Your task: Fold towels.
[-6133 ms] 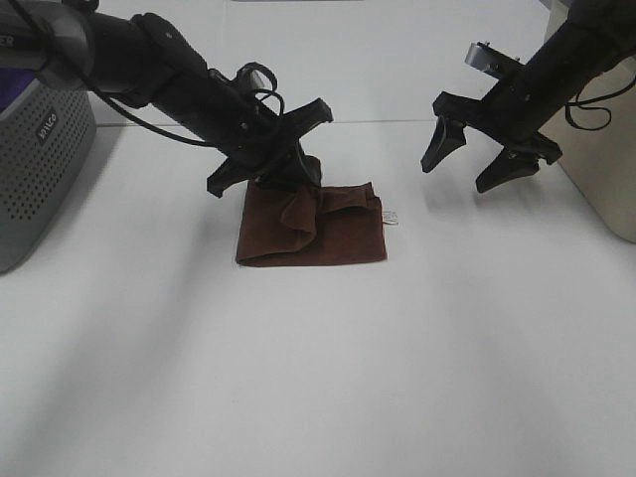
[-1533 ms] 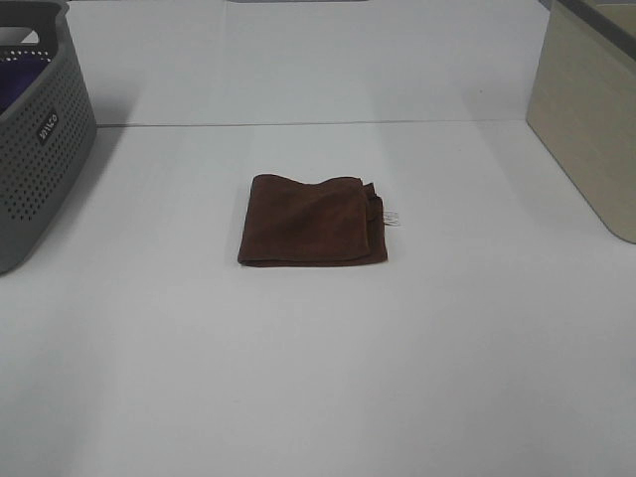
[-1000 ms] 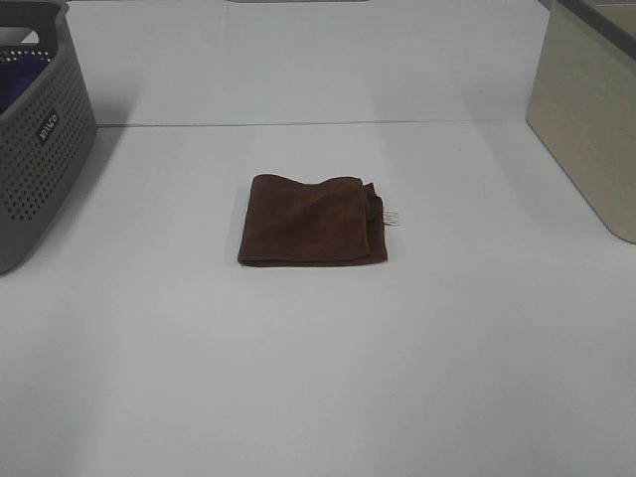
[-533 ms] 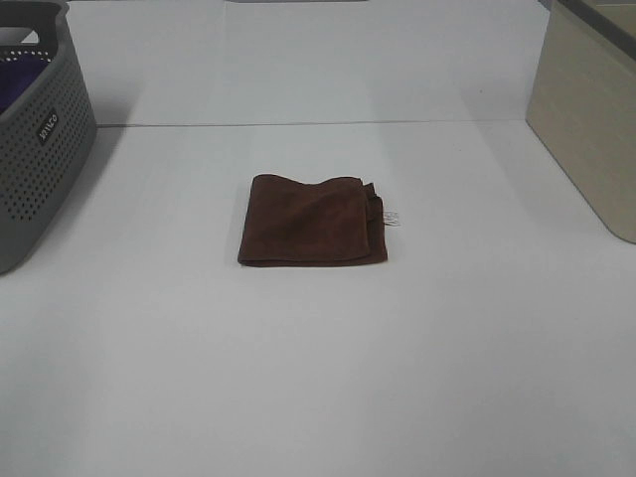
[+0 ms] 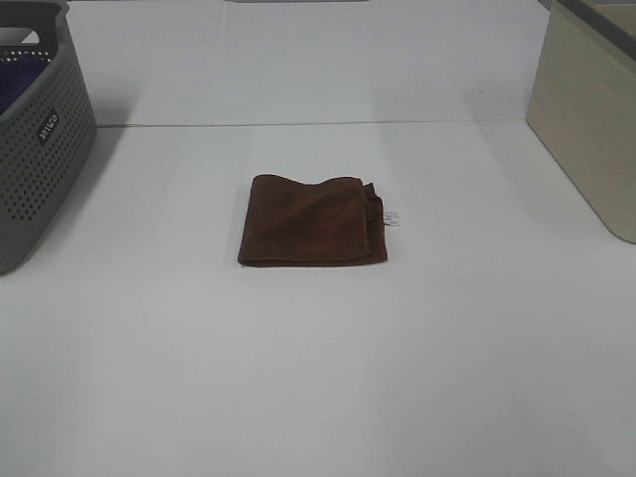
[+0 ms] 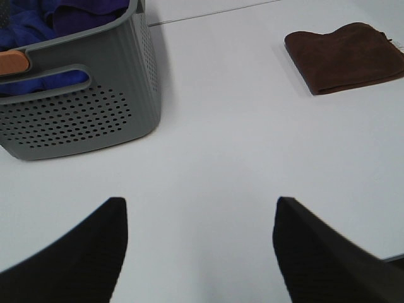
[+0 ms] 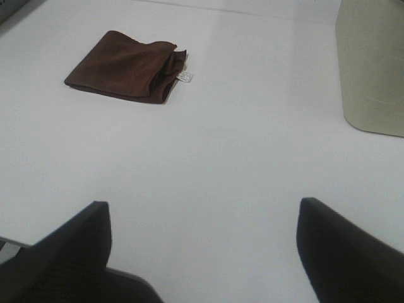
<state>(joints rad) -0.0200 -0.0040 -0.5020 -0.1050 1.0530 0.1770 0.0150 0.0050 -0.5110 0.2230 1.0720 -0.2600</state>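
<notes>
1. While flanked by a grey perforated plastic basket [image 5: 35, 129] at the left edge, holding blue cloth [image 6: 60, 16], and a beige rectangular bin [image 5: 588, 109] at the right edge, lies with open surface on every side.
2. Plain white matte table [image 5: 318, 378], meeting a white wall at the back.
3. Folded dark brown terry towel [image 5: 312, 221], flat near the table's middle, small white tag [image 5: 392, 217] poking out at its right edge.
4. Left gripper [image 6: 199, 252]: spread wide, holding nothing, well apart from the towel, basket nearer.
5. Right gripper [image 7: 202, 252]: likewise spread wide and holding nothing, well apart from the towel, beside the bin.
</notes>
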